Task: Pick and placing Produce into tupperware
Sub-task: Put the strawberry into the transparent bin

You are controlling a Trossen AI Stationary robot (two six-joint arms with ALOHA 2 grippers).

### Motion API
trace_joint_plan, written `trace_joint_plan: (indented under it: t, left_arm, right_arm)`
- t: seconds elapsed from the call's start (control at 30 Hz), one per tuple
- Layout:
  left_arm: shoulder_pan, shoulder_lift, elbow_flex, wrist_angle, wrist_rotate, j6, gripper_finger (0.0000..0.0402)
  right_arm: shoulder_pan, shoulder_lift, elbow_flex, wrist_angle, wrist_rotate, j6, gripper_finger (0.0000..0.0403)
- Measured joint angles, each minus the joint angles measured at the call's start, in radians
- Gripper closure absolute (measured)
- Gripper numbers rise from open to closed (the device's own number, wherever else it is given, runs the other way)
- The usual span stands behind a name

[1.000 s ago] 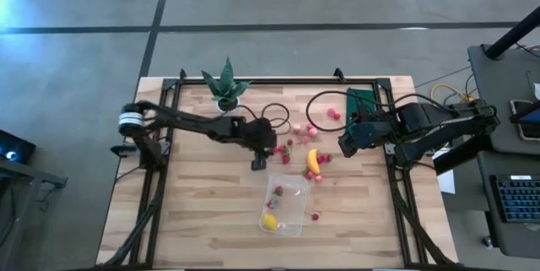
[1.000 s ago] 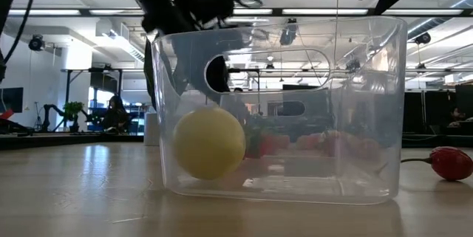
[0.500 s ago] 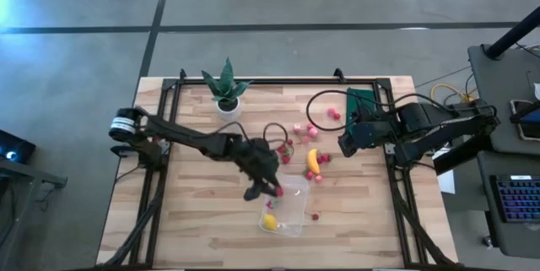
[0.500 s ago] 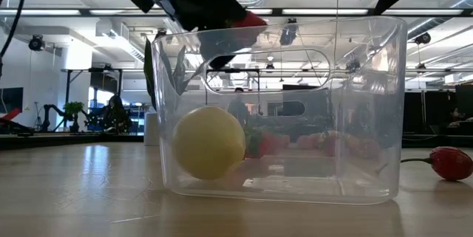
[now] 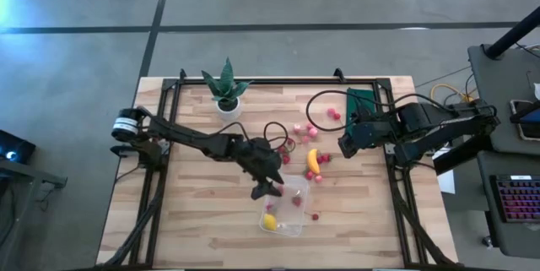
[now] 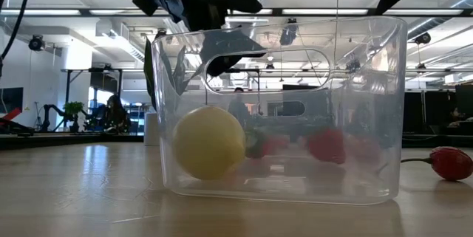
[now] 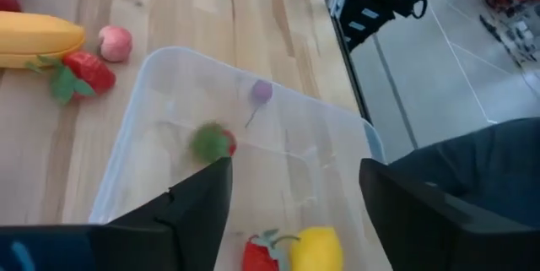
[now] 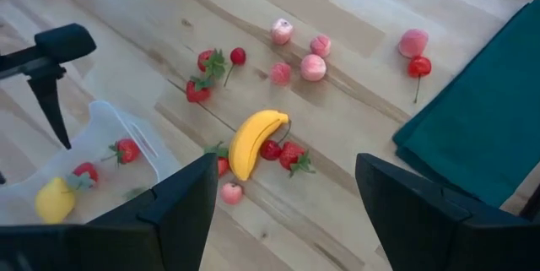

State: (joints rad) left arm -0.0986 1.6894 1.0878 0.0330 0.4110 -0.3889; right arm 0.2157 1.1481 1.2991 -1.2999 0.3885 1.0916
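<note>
i am holding the left gripper (image 5: pixel 268 189) released over the tupperware (image 5: pixel 288 203), a strawberry (image 7: pixel 212 143) dropping in; next i am judging a reach for the banana (image 5: pixel 313 160) mid-table, right gripper (image 5: pixel 345 145) waiting open.

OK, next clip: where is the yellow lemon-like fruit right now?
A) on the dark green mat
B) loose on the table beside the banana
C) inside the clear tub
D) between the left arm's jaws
C: the lemon-like fruit rests inside the clear tub with a few berries, seen through its wall in the low view, while the banana lies out on the table.
</note>
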Motion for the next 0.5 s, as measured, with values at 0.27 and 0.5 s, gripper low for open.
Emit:
trace_joint_plan:
  t: [0.27, 0.5]
  left_arm:
    - [0.064, -0.039, 0.015, -0.044, 0.0, 0.031, 0.0154]
    - [0.146, -0.033, 0.01, -0.1, -0.03, 0.147, 0.0168]
  right_arm:
    - [0.0, 0.0, 0.0, 0.0, 0.029, -0.013, 0.0131]
    - [0.0, 0.0, 0.0, -0.002, 0.086, -0.03, 0.0131]
